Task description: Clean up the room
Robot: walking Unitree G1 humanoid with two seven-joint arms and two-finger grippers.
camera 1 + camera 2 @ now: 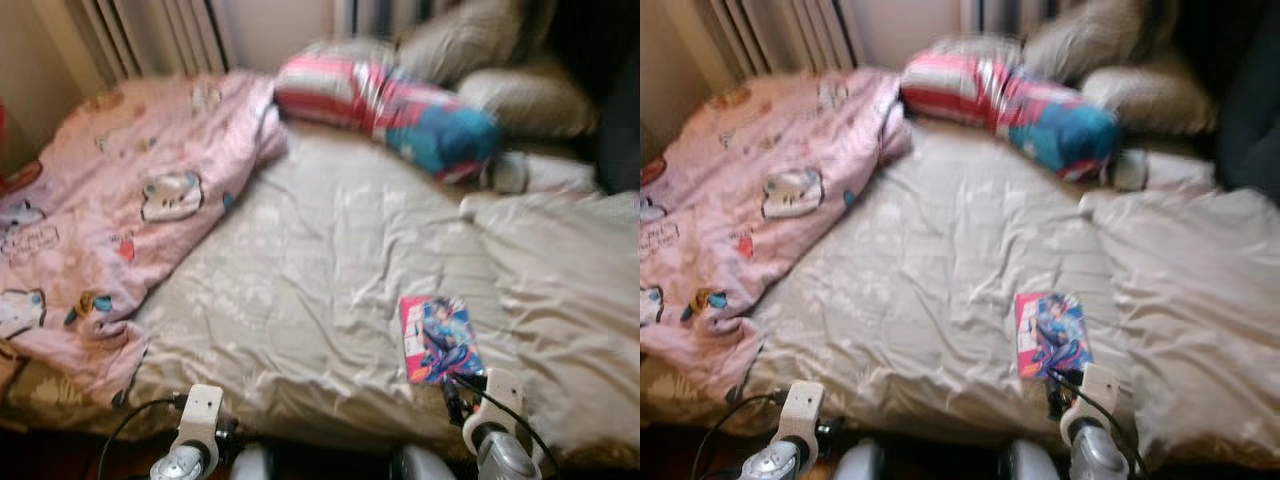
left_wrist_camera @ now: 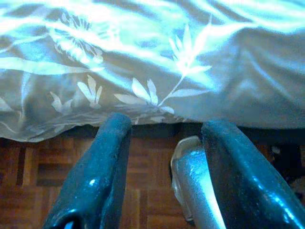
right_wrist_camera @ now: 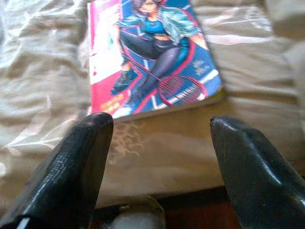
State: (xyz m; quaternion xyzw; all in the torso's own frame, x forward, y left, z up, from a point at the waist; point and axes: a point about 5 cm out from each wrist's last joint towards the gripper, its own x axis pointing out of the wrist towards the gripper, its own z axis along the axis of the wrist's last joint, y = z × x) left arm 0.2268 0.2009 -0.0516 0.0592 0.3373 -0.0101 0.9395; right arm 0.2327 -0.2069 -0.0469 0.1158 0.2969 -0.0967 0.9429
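Lying flat at five o'clock on the grey floral-sheeted bed (image 1: pixel 300 300), the thin glossy pink-and-blue comic book (image 1: pixel 438 338) looks light and bendy, best pinched by its near edge with the right claw (image 3: pixel 159 126), spread apart just short of it.

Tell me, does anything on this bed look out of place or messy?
Yes. A comic book lies loose on the grey sheet near the bed's foot, just ahead of the open right gripper. The pink cartoon blanket is bunched to the left side, and a striped pillow lies askew across the head.
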